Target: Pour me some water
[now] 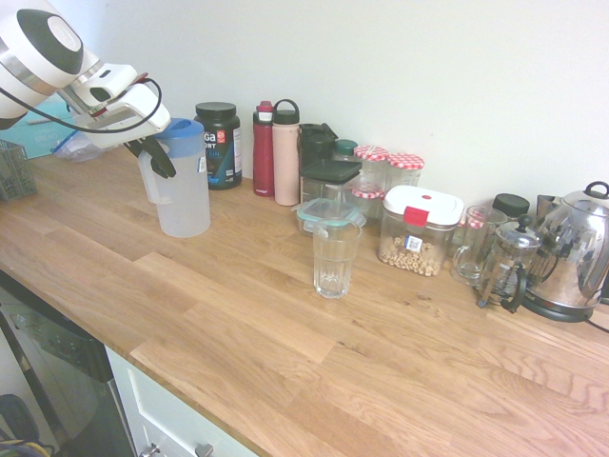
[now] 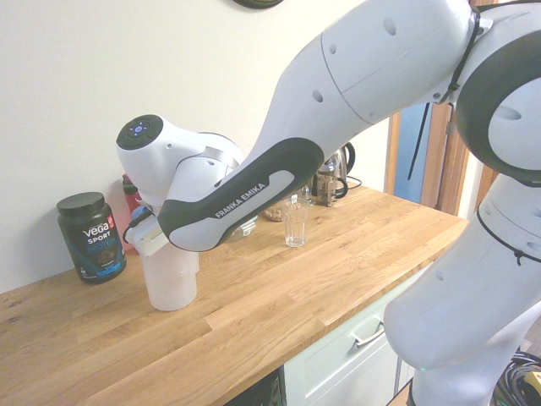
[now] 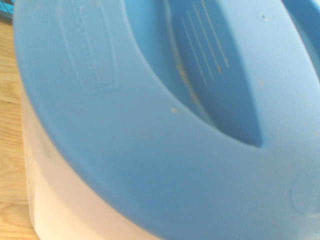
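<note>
Gripping the jug (image 1: 184,205) by its handle (image 1: 148,183), my tool (image 1: 164,169) clenched; jug upright beneath it on the desk (image 1: 238,324), contents too faint to judge; glass (image 1: 334,262) well apart from tool, lift and pour remaining

In the first exterior view, the jug (image 1: 183,195) stands on the counter (image 1: 238,314) at the left, with the lid (image 1: 181,138) on it; the tub (image 1: 219,148) is just behind it to the right, then come two bottles (image 1: 276,157) side by side. The glass (image 1: 335,259) stands before the low container (image 1: 328,213), with the cereal canister (image 1: 419,230) behind it to the right. Further right are the mug (image 1: 476,246), the French press (image 1: 511,262) and, at the far right, the kettle (image 1: 571,252)
</note>
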You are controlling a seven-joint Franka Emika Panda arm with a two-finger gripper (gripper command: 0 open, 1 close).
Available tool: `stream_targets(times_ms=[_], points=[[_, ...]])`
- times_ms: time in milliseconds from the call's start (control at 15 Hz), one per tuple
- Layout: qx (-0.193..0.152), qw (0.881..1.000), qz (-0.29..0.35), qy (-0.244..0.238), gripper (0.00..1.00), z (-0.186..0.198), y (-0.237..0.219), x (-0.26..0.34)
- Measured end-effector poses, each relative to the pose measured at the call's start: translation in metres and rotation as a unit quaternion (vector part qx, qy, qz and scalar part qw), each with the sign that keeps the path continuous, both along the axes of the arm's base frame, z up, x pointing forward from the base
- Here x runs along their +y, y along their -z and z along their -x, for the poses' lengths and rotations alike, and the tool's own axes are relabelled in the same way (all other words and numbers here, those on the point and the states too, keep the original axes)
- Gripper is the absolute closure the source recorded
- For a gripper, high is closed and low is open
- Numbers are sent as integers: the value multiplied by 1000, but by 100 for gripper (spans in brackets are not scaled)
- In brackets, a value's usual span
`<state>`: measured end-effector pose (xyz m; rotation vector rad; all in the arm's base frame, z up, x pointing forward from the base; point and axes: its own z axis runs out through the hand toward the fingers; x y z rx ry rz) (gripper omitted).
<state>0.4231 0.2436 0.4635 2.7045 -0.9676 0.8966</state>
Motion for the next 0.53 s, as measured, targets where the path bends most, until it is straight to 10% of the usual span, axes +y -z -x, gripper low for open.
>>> stream_targets(times_ms=[533], points=[[0,1000,-4,1,0,10,-22,0]])
